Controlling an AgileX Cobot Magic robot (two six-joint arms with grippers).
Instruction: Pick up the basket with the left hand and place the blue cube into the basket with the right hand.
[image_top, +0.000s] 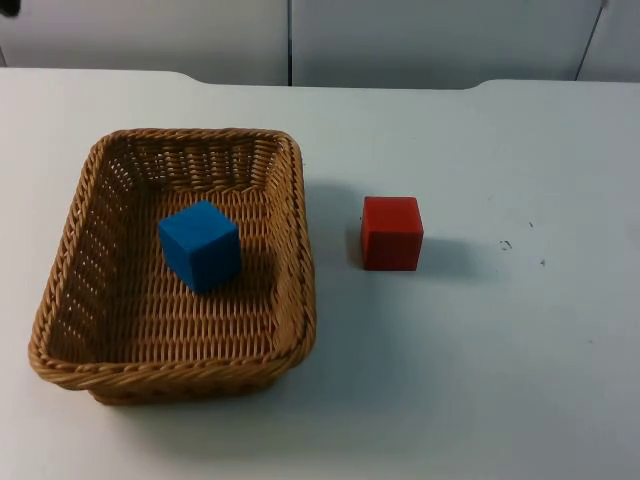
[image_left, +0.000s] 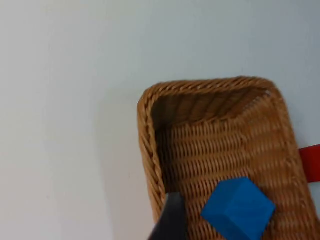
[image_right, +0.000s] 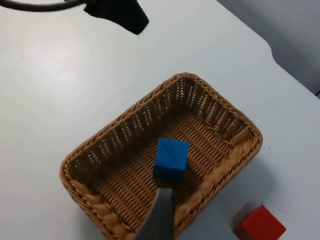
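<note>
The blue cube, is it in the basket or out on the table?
In. The blue cube sits on the woven floor of the basket, with wicker walls all round it. The red cube is outside, on the table.

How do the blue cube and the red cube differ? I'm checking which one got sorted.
The blue cube lies inside the woven wicker basket; the red cube sits on the bare white table beside it. The blue one is turned at an angle, the red one sits squarer to the table's edge. Both look like similar-sized plain blocks.

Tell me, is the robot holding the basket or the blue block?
Neither is held. The basket sits on the table with the blue cube inside it, and nothing grips either one.
</note>
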